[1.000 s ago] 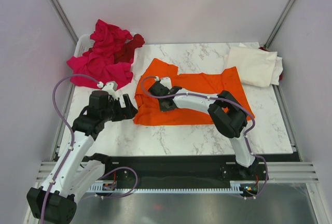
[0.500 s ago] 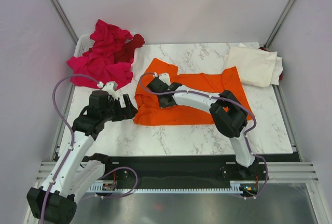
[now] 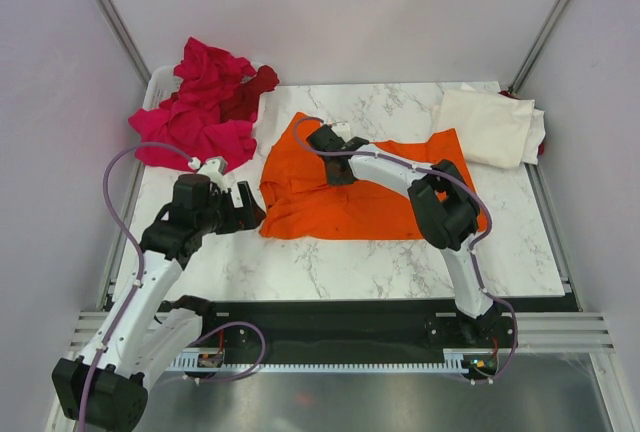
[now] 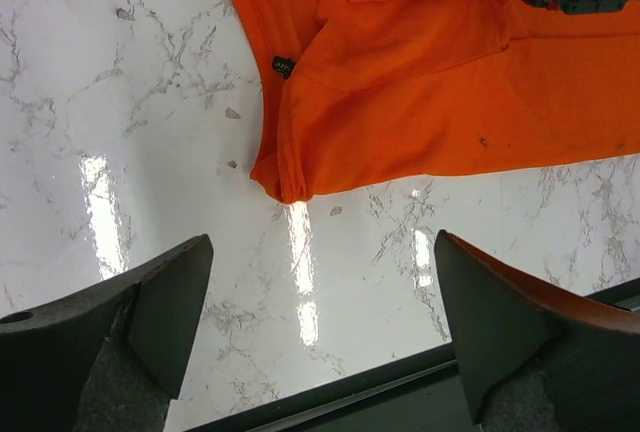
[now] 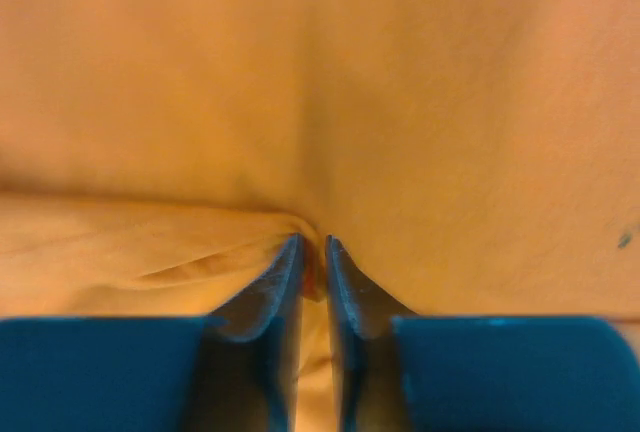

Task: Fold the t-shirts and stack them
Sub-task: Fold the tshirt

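At centre, right gripper (image 5: 311,244) extended forward, clamped on orange t-shirt (image 3: 350,207), left gripper (image 4: 322,240) apart.

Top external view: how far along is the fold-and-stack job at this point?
Done: one cream-white shirt lies folded at the far right corner. In hand: the right end effector is shut on a fold of the orange shirt, which is partly folded; the left end effector hangs open beside its corner. Remaining: the magenta and dark red shirts sit crumpled at far left.

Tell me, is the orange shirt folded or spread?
Partly folded: the orange shirt is doubled over at left, right gripper pinching a crease.
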Tool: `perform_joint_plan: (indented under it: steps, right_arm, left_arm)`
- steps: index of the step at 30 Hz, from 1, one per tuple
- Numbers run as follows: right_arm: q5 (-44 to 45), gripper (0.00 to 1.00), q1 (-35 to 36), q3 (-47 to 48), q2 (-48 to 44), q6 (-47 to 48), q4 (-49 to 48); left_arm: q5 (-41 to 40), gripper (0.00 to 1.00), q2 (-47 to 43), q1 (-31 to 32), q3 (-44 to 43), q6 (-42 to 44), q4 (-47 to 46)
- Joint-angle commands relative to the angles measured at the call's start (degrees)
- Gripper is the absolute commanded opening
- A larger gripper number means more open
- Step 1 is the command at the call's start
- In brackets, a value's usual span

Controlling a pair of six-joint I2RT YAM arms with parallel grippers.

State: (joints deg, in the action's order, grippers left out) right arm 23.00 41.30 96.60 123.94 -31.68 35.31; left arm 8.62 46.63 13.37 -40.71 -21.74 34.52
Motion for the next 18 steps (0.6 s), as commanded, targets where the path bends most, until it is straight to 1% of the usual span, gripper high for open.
perform_joint_plan:
  steps: [1, 2, 3, 4, 6, 9, 13, 16, 17, 18]
  right_arm:
    - [-1.1, 0.36, -1.8, 3.9, 2.6, 2.1, 0.6]
    - [-1.6, 0.46, -2.3, 4.6, 3.1, 3.2, 0.7]
    - [-2.0, 0.65, -2.4, 5.8, 3.7, 3.6, 0.6]
    - [-2.8, 0.71, -2.8, 6.4, 3.9, 4.1, 0.7]
    - [-4.1, 0.8, -3.2, 8.3, 3.8, 5.5, 0.7]
    - [-3.8, 0.81, -3.6, 9.2, 1.8, 6.5, 0.9]
    - [-3.8, 0.81, -3.8, 6.9, -3.3, 6.6, 0.4]
    - [-7.8, 0.81, -3.8, 1.7, -7.9, 6.0, -2.2]
    - [-8.9, 0.81, -3.7, 0.3, -8.9, 5.7, -3.0]
    - [-11.7, 0.75, -3.7, -2.2, -10.3, 5.3, -3.5]
  left_arm:
    - [-0.2, 1.0, 0.5, 0.1, -0.1, 1.5, -1.9]
    - [-0.2, 1.0, 0.7, 0.1, -0.1, 1.5, -1.9]
    - [-0.1, 1.0, 0.9, 0.0, -0.2, 1.6, -1.9]
    - [-0.1, 1.0, 1.1, 0.0, -0.2, 1.5, -1.9]
    - [0.3, 1.0, 1.6, 0.0, -0.2, 1.6, -1.9]
    - [1.6, 0.99, 2.4, 0.0, -0.7, 1.6, -1.9]
    - [3.2, 0.96, 5.3, 0.2, -1.3, 0.1, -1.9]
    - [3.0, 0.95, 7.1, 1.4, -0.9, -3.4, -3.1]
    - [2.5, 0.95, 8.4, 2.8, -0.7, -4.2, -3.5]
    - [1.5, 0.94, 9.2, 3.7, -0.4, -5.8, -4.5]
